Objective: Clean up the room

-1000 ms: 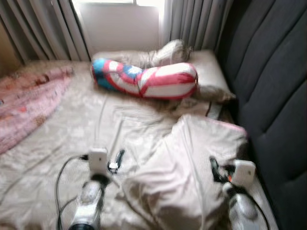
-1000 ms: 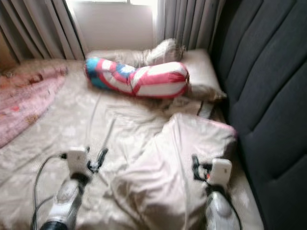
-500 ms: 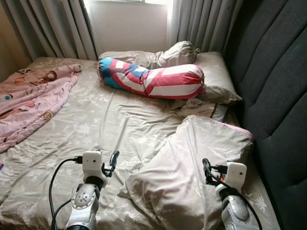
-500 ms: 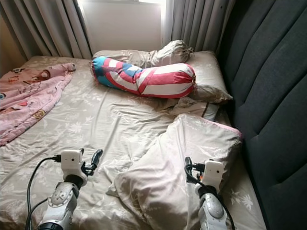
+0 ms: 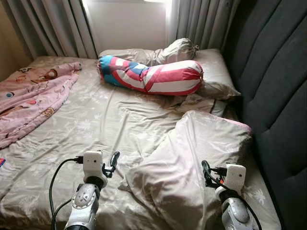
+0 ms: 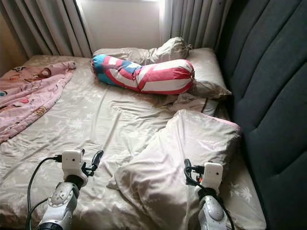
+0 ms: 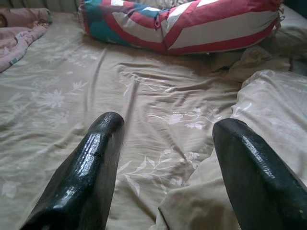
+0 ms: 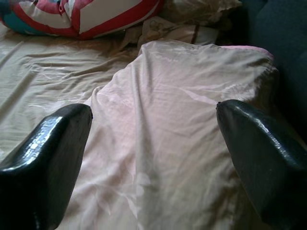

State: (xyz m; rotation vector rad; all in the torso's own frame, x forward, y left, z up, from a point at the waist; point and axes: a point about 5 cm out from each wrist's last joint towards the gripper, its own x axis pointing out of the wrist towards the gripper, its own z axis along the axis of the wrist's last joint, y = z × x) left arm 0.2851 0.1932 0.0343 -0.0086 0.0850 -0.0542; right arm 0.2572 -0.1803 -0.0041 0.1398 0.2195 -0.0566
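A big beige pillow (image 5: 192, 163) lies askew on the near right part of the bed, against the dark headboard (image 5: 278, 96). Just above its near end my right gripper (image 5: 205, 172) stands open, its fingers (image 8: 43, 158) spread wide over the pillow (image 8: 168, 120). Left of that pillow's corner my left gripper (image 5: 113, 160) is open above the bare sheet (image 7: 158, 91), holding nothing. A red, white and blue bolster (image 5: 153, 76) lies across the bed's far end. A pink patterned blanket (image 5: 29, 100) is bunched at the far left.
One beige pillow (image 5: 211, 72) and a bundled one (image 5: 177, 48) lie behind the bolster under the window. Grey curtains (image 5: 53, 28) hang at the back. The padded headboard runs along the whole right side. The sheet in the bed's middle is wrinkled.
The picture was blurred a second ago and is sharp now, and the camera has shifted a little. Both grippers keep the same open pose over the bed.
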